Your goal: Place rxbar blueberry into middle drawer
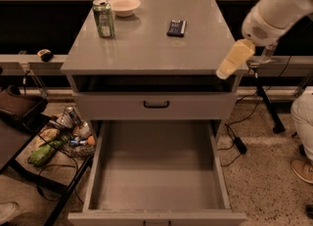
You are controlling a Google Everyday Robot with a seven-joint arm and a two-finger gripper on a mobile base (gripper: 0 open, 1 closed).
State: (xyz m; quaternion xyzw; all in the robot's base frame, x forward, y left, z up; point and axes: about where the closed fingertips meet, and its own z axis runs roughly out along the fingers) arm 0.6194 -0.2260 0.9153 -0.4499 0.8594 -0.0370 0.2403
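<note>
At the worktop's [142, 49] right edge hangs the pincer [231, 62]; its opening cannot be told. The rxbar blueberry [177, 27] lies beyond it, leftward; the middle drawer [156, 171] stands open below. Recommended: descend vertically and grip across the bar's width.

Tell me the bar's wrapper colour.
Dark blue with pale markings, camera view. The bar lies on the cabinet top; the gripper hangs at its right edge.

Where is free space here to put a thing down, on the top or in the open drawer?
The middle drawer floor is all bare. The cabinet top is free along its front, nearer than the green can and rxbar blueberry. Crowded: back left, can beside bowl. The gripper hovers by the top's front right corner.
</note>
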